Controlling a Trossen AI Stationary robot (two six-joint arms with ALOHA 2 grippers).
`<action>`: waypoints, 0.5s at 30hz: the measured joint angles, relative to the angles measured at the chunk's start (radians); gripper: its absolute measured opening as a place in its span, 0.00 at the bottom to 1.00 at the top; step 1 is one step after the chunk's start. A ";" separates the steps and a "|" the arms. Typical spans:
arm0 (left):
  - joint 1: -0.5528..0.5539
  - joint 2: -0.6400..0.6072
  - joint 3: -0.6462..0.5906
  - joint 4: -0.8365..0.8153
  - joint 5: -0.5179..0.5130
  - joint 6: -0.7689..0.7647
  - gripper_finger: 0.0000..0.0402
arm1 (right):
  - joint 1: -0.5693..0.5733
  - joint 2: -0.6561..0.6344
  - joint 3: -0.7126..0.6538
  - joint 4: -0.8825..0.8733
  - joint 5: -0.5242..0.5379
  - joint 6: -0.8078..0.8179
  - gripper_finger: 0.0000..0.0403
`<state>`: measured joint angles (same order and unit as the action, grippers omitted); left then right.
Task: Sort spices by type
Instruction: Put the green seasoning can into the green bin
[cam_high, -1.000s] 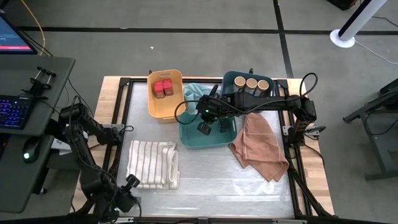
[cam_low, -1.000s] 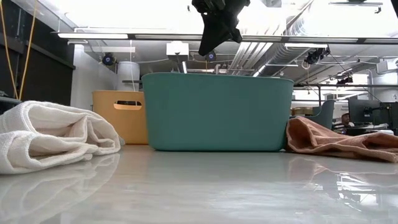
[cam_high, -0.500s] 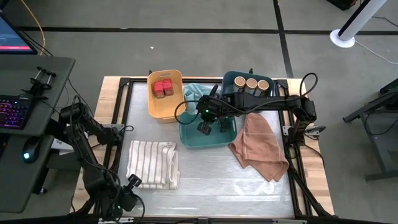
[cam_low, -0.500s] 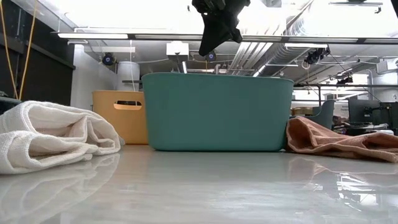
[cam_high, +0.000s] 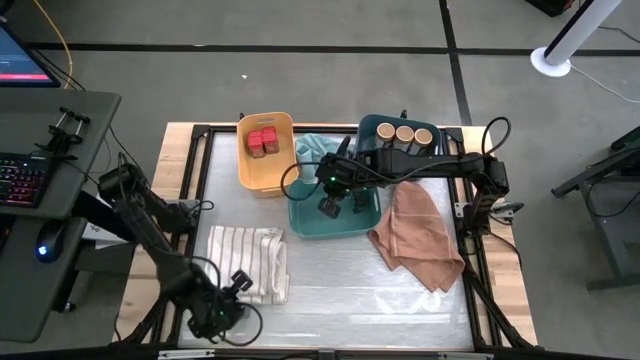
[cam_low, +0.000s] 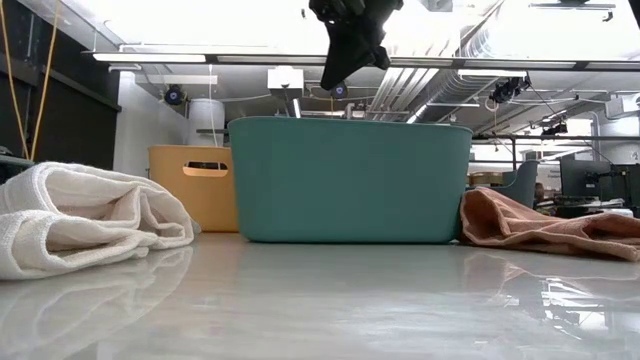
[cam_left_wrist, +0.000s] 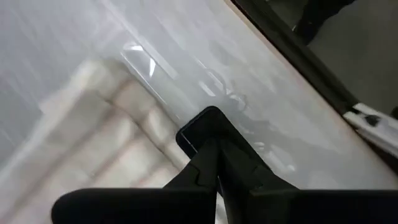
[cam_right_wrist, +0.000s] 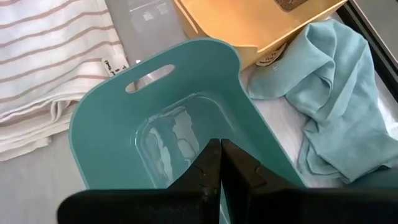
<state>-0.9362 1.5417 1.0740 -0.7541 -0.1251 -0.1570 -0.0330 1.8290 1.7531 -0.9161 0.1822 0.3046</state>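
I am holding the right gripper (cam_high: 328, 207), fingers pressed together, over the empty teal bin (cam_high: 305, 225); the left gripper (cam_high: 238, 283), also pressed together, is hovering at the striped towel's (cam_high: 240, 258) six o'clock edge.

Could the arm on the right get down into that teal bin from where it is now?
Probably yes. The right gripper, fingers shut, hangs directly above the open teal bin. In the right wrist view the bin's inside looks bare, with nothing between the gripper and the bin floor.
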 joint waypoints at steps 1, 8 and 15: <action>0.013 0.000 0.000 0.007 0.000 0.038 0.00 | 0.000 0.000 0.000 -0.003 0.000 0.000 0.00; 0.108 0.000 0.000 0.018 0.026 0.258 0.00 | 0.000 0.000 0.000 -0.024 0.000 -0.004 0.00; 0.187 -0.025 0.037 -0.031 0.086 0.226 0.00 | 0.000 0.000 0.000 -0.027 0.001 -0.037 0.00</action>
<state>-0.7487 1.5166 1.1113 -0.7853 -0.0387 0.0686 -0.0332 1.8290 1.7531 -0.9428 0.1829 0.2678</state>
